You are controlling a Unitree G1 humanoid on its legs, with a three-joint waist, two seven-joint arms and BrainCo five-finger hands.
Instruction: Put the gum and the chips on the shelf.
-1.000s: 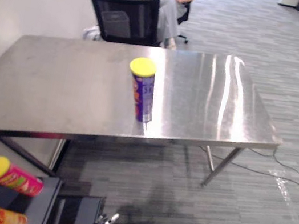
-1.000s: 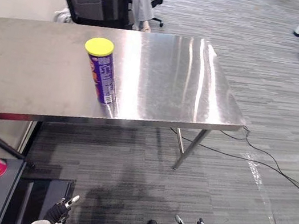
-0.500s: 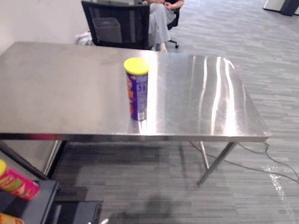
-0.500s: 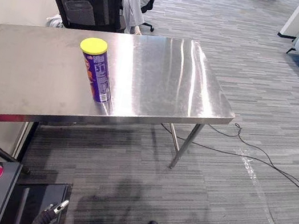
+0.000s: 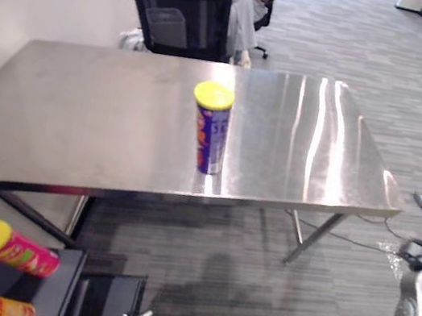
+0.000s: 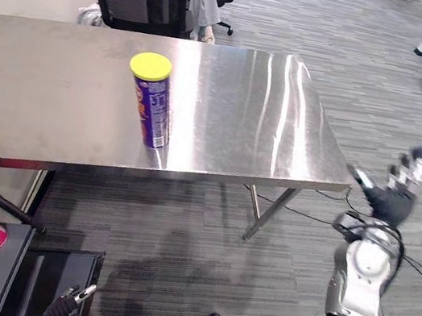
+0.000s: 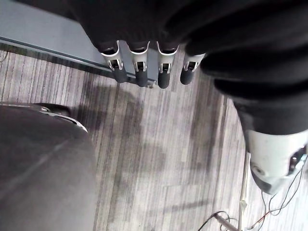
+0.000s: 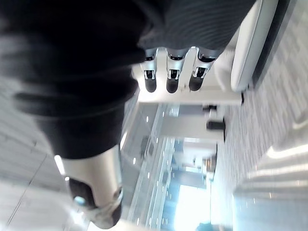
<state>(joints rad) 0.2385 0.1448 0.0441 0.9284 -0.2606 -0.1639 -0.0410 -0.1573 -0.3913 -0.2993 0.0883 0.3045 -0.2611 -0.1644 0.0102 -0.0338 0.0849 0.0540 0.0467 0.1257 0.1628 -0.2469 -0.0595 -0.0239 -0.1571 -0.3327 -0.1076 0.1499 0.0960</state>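
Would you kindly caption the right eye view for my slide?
Purple chips can on steel table; open right hand beside the table.

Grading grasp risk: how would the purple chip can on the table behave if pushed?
Tall on a narrow base, the purple chip can would probably tip under a high push; once down, its round body could roll. The steel table likely lets it slide.

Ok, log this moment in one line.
right hand: open, empty, beside table edge | left hand: open, empty, low | chips can: upright on table
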